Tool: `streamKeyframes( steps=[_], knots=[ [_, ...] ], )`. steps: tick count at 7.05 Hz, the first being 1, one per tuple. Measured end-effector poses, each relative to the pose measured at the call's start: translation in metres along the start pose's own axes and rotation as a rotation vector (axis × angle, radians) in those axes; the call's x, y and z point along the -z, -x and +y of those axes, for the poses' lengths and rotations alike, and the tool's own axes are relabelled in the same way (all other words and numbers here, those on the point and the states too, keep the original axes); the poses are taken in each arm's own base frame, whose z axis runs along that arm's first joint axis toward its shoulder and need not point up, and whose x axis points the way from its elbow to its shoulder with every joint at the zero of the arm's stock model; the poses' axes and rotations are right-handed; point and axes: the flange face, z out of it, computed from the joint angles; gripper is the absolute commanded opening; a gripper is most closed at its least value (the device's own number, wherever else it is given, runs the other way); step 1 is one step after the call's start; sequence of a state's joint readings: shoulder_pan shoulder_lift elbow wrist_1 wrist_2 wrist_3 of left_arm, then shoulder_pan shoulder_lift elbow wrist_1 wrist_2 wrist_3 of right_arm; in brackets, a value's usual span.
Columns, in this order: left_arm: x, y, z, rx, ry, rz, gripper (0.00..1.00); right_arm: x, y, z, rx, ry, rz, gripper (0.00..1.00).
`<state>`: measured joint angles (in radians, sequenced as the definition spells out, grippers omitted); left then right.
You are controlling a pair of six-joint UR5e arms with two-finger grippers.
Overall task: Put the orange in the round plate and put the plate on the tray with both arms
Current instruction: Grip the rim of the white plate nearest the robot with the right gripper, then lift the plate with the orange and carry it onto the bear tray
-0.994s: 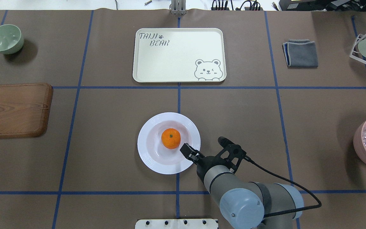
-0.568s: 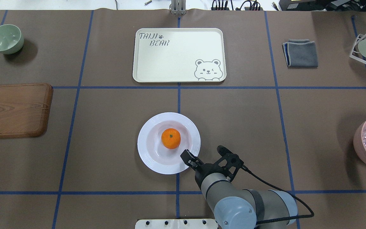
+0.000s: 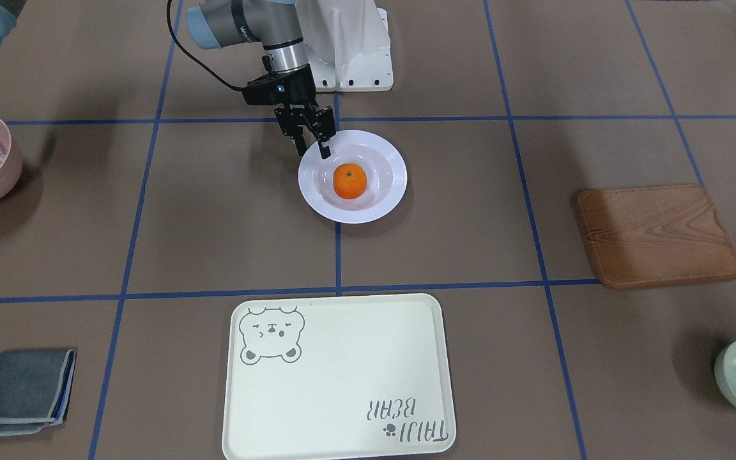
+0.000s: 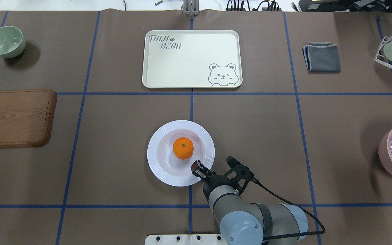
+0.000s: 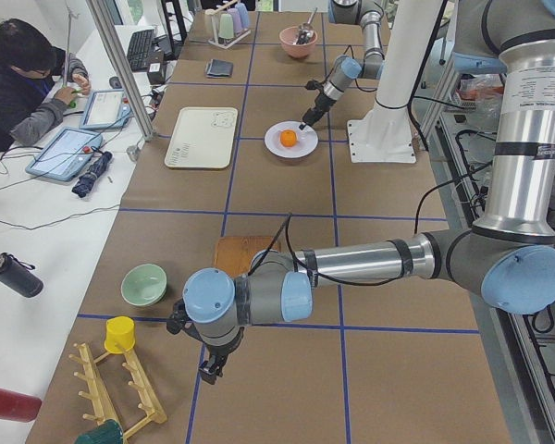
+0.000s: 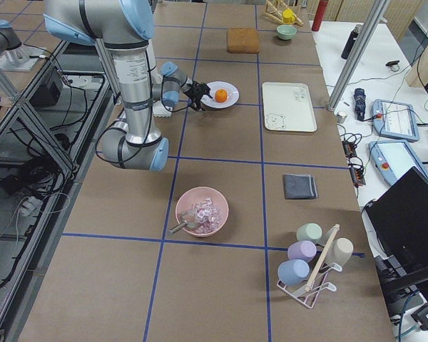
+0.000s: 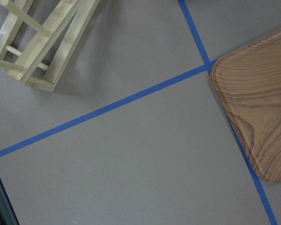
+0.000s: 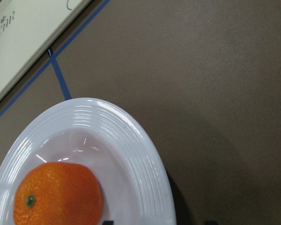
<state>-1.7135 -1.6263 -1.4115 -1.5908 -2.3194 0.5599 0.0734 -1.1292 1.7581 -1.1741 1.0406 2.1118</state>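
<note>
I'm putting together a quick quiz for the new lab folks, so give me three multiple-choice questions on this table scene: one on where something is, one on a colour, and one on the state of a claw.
1. Where is the orange?
A) on the tray
B) in the round plate
C) on the wooden board

2. What colour is the folded cloth?
A) red
B) yellow
C) grey

3. How is the right claw?
A) open
B) shut on the orange
C) shut on the tray

Answers:
1 B, the fruit sits in the plate's well.
2 C, it is grey with a blue edge.
3 A, its jaws stand apart at the plate's rim.
</note>
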Motion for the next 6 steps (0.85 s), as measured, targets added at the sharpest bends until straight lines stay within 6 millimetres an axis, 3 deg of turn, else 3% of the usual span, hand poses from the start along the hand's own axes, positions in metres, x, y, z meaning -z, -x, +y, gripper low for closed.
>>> streamKeyframes(
  steps=[3, 6],
  knots=[
    [0.001, -0.001, -0.001, -0.001, -0.002, 0.0, 0.99, -0.002, 0.0, -0.002, 0.013, -0.012, 0.0, 0.0],
    [0.002, -0.001, -0.003, 0.046, -0.003, -0.001, 0.99, 0.0, 0.016, -0.028, -0.017, -0.051, -0.073, 0.0]
  ],
)
